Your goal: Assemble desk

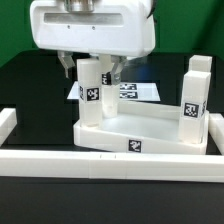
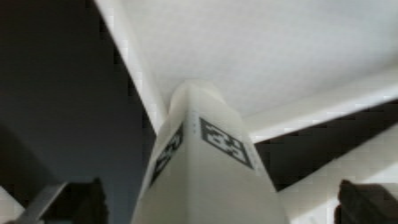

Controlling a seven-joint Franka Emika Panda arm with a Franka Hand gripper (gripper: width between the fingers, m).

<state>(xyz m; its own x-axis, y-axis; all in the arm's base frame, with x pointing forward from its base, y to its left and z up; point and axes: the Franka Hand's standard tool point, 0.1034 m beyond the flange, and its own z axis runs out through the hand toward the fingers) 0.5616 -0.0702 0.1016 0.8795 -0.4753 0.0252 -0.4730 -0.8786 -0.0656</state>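
Observation:
The white desk panel (image 1: 150, 128) lies on the black table with its raised rim up. Four white legs with black-and-white tags stand upright in its corner sockets, two on the exterior view's left (image 1: 90, 95) and two on the right (image 1: 194, 95). My gripper (image 1: 90, 72) hangs over the front left leg with a finger on each side of its top, open. In the wrist view that leg (image 2: 210, 150) runs between the two dark fingertips (image 2: 63, 200), with a gap showing on both sides. My gripper (image 2: 214, 205) holds nothing. The panel (image 2: 267, 50) lies under the leg.
A long low white border bar (image 1: 110, 162) runs along the front, with shorter bars at the left (image 1: 8, 122) and right (image 1: 214, 130). The marker board (image 1: 138, 92) lies flat behind the panel.

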